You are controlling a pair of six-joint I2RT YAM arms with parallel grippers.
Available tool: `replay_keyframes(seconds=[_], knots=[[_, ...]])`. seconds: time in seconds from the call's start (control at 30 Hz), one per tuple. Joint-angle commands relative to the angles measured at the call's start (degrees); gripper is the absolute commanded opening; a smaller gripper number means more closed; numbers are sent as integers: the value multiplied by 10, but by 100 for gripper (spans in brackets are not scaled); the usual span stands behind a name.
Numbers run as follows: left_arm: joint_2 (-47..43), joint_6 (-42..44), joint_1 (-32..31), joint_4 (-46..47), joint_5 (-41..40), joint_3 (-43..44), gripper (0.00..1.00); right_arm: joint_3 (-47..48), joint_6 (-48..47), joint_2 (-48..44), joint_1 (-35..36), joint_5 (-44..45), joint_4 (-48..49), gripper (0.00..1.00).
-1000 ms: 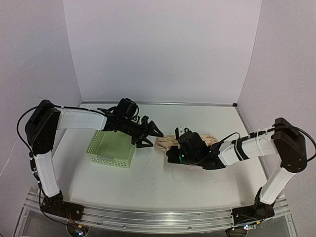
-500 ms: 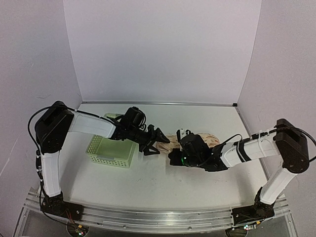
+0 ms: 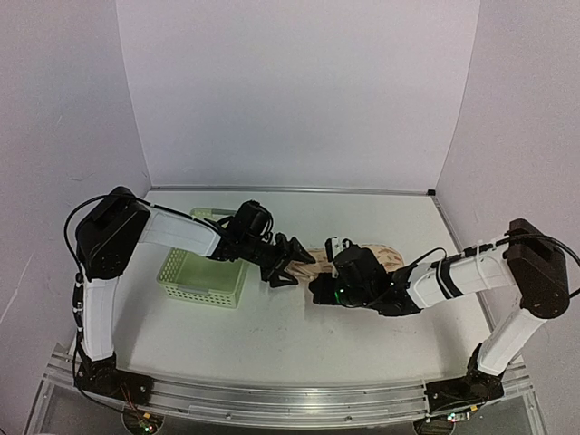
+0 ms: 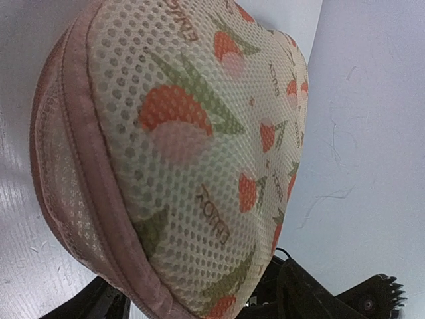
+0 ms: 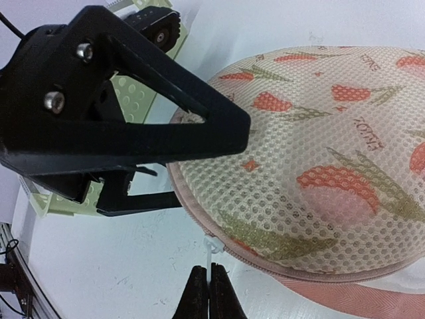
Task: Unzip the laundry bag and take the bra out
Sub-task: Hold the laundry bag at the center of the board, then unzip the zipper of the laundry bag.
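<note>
The laundry bag (image 3: pixel 381 253) lies mid-table, beige mesh with red-and-green print and pink zip edging. It fills the left wrist view (image 4: pixel 199 133) and shows in the right wrist view (image 5: pixel 319 166). My left gripper (image 3: pixel 292 260) is open, with its black fingers (image 5: pixel 153 113) straddling the bag's left end; one lies over the top, one beside the edge. My right gripper (image 5: pixel 204 276) is shut on the white zip pull (image 5: pixel 211 249) at the bag's near edge, and shows in the top view (image 3: pixel 319 288). The bra is not in view.
A light green lattice basket (image 3: pixel 204 276) stands left of the bag, under the left arm, and shows in the right wrist view (image 5: pixel 149 90). White walls close the table at the back and both sides.
My left arm has moved a little right and down beside the bag; its open fingers now sit around the bag's left end. The right gripper has stayed by the bag's near edge.
</note>
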Motion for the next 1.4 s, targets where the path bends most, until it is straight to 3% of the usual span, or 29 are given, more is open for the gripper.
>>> replay_keyframes(seconds=[0.0, 0.5, 0.8, 1.37], knots=[[7, -16, 0, 21, -18, 21, 70, -6, -10, -26, -2, -16, 43, 0], [3, -9, 12, 23, -21, 21, 0, -48, -2, -50, -2, -15, 53, 0], [-23, 16, 22, 23, -4, 19, 0, -103, 2, -101, -8, 28, 37, 0], [-77, 70, 53, 17, 16, -25, 0, -225, -1, -237, -99, 43, -37, 0]])
